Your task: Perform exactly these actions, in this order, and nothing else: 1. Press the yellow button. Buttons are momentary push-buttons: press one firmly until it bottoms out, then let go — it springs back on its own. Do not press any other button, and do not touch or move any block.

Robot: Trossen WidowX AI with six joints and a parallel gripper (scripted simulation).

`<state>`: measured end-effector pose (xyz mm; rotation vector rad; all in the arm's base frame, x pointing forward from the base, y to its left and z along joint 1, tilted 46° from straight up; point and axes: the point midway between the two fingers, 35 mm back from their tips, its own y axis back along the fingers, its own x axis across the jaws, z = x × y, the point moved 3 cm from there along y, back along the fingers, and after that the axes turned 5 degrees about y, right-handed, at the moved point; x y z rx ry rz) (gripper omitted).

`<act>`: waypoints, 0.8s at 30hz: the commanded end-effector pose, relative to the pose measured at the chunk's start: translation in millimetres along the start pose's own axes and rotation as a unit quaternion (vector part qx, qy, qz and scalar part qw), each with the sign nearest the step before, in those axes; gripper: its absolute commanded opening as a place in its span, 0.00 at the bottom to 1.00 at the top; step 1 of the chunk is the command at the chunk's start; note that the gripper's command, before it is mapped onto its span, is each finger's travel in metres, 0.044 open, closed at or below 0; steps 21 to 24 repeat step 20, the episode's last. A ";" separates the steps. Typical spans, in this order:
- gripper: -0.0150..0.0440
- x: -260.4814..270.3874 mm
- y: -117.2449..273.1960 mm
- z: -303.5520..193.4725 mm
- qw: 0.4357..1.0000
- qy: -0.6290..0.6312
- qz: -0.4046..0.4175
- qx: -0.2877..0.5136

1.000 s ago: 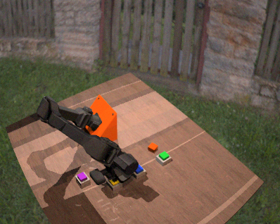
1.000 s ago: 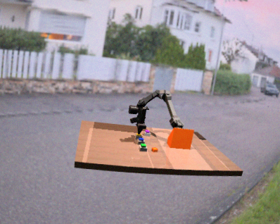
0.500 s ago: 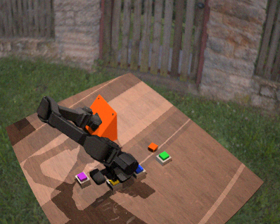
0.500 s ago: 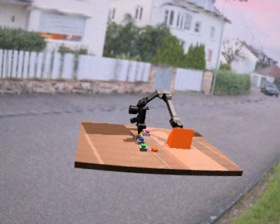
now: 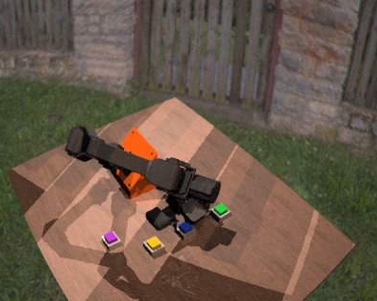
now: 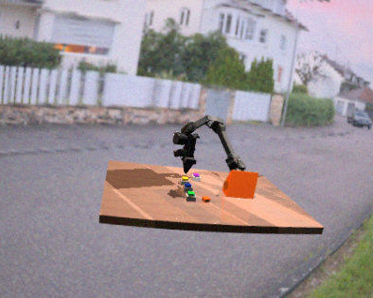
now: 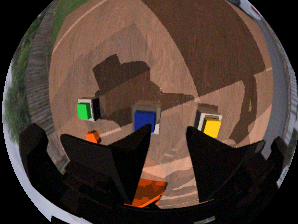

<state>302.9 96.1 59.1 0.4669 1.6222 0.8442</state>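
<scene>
Showing four push-buttons: purple button (image 5: 111, 238), yellow button (image 5: 153, 242), blue button (image 5: 186, 227), green button (image 5: 220, 209). Also showing one small orange block (image 6: 206, 199) and one large orange box (image 6: 240, 184).

Claw (image 5: 177, 219) open above blue button (image 5: 186, 227)
</scene>
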 end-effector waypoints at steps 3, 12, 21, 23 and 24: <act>0.82 102.1 20.1 -2.2 1.000 0.008 0.010 0.007; 0.93 225.9 28.3 -50.8 1.000 -0.001 -0.018 0.018; 0.93 226.7 28.2 -51.3 1.000 -0.001 -0.018 0.018; 0.93 226.7 28.2 -51.3 1.000 -0.001 -0.018 0.018; 0.93 226.7 28.2 -51.3 1.000 -0.001 -0.018 0.018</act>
